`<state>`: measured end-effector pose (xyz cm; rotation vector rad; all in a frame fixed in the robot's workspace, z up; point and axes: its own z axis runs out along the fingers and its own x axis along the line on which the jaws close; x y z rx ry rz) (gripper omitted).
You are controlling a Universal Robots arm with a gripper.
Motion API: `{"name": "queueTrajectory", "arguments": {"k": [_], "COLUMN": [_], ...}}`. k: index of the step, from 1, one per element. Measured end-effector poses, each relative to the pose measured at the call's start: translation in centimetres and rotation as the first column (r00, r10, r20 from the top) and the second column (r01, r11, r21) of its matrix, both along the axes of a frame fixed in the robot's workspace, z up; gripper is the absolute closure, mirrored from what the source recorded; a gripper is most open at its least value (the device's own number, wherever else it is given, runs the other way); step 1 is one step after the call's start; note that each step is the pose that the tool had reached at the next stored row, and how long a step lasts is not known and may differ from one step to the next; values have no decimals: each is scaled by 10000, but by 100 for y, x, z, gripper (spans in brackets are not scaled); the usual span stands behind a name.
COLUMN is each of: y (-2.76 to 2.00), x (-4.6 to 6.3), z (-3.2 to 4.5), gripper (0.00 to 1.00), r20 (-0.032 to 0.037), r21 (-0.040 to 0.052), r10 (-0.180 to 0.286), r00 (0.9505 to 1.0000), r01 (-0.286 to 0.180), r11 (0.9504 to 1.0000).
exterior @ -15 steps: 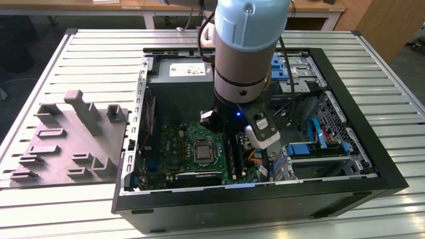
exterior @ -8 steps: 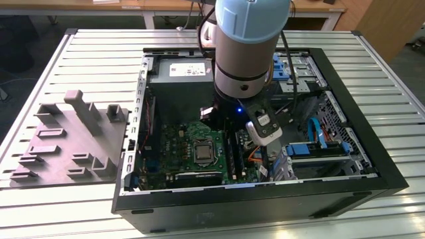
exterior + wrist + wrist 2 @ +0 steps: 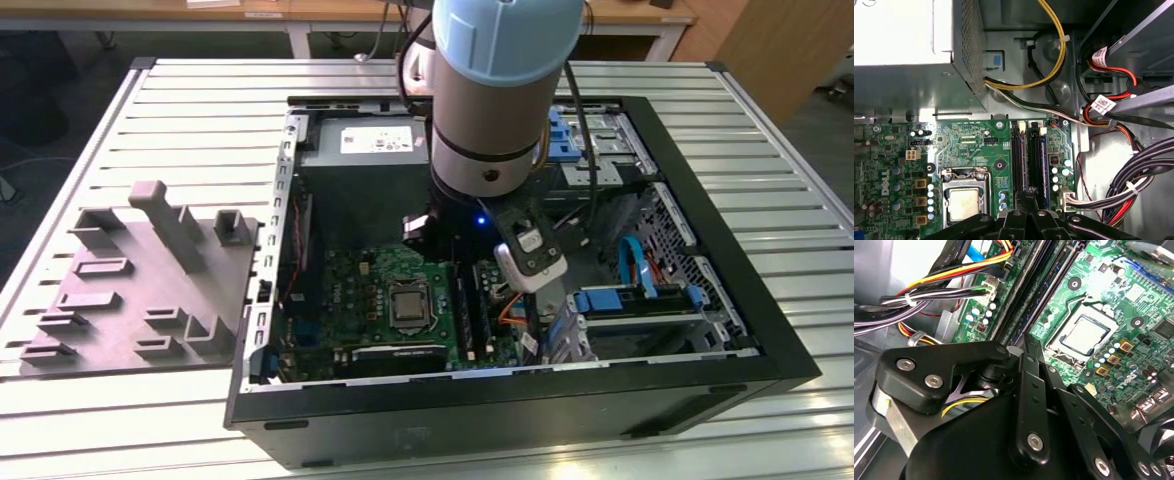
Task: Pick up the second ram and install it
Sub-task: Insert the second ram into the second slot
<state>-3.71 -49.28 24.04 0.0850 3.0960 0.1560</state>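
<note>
tool (image 3: 1026,210) sits low inside the open computer case (image 3: 747,330), directly over the memory slots (image 3: 1029,160) beside the processor socket (image 3: 964,200). its fingers look pinched close on a thin edge, likely the second ram (image 3: 1044,165), whose long axis runs along the slots.

1. One open computer case (image 3: 721,385) is lying on one slatted metal table (image 3: 200,110).
2. One robot arm (image 3: 501,90) is reaching into it, carrying one gripper (image 3: 531,262).
3. One green motherboard (image 3: 969,137) is sitting inside, bearing one processor socket (image 3: 963,202).
4. Four memory slots (image 3: 1029,160) are running side by side beside that socket.
5. One grey power supply (image 3: 360,150) is occupying a corner.
6. One grey moulded fixture (image 3: 147,280) is resting beside the case.
</note>
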Motion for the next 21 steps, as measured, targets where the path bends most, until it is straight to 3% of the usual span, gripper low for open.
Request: {"name": "queueTrajectory", "arguments": {"k": [4, 10, 12, 15, 21], "y": [1, 80, 81, 82, 82], "x": [0, 1, 1, 1, 1], "z": [3, 3, 18, 105, 109], "gripper": [90, 90, 90, 90, 90], "r20": [-1, -1, -1, -1, 0], "r21": [-1, -2, -4, -2, 0], "r10": [0, 0, 1, 0, 0], "r00": [10000, 10000, 10000, 10000, 10000], "r01": [0, 0, -1, 0, 0], "r11": [10000, 10000, 10000, 10000, 10000]}}
